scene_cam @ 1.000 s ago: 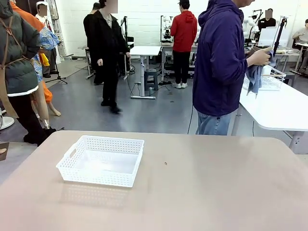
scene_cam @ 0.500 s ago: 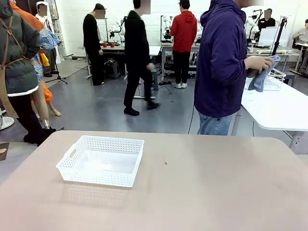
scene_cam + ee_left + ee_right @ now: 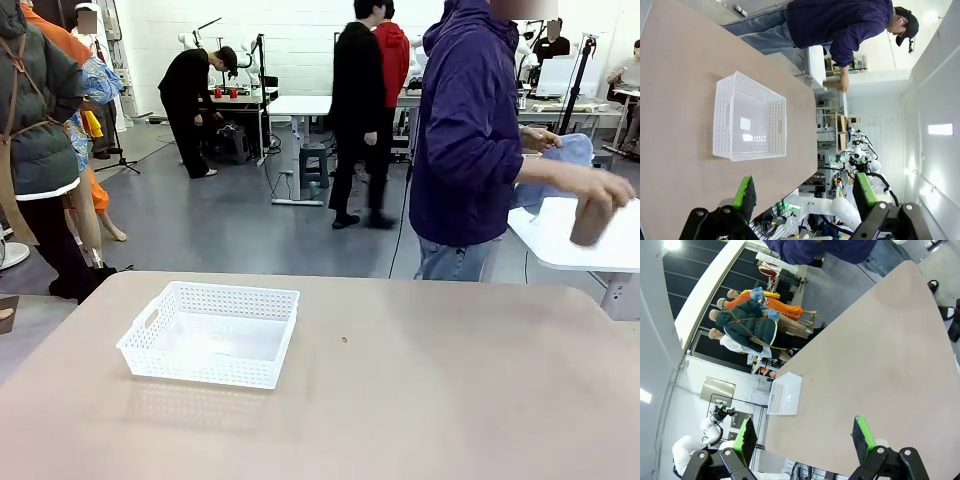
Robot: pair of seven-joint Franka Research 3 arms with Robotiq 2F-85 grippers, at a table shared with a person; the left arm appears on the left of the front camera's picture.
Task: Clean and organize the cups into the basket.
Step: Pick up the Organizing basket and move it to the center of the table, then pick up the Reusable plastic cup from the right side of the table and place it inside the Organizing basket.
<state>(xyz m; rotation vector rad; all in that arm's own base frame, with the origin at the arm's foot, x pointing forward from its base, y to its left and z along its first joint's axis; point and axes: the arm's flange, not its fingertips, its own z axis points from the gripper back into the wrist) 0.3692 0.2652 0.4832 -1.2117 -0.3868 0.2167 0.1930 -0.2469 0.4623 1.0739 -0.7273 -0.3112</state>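
The white lattice basket [image 3: 200, 368] stands empty on the left half of the tan table [image 3: 420, 400]. At the far side a person in a purple hoodie holds one tan-brown cup [image 3: 590, 221] in an outstretched hand [image 3: 612, 188] at the right, off the table's edge, with a blue cloth [image 3: 560, 160] in the other hand. My left gripper [image 3: 805, 190] hangs open above the table, well short of the basket [image 3: 777, 122]. My right gripper [image 3: 805, 435] is open too, high over bare table, with the basket [image 3: 776, 398] far off. The other cups are out of view.
A white side table [image 3: 585, 235] stands behind the person at the right, with a wire-mesh basket partly hidden on it. A small dark speck [image 3: 344, 340] lies mid-table. People walk about farther back in the room.
The person has swung one arm out to the right, bringing the brown cup lower and away from the cloth. People in the background have walked on.
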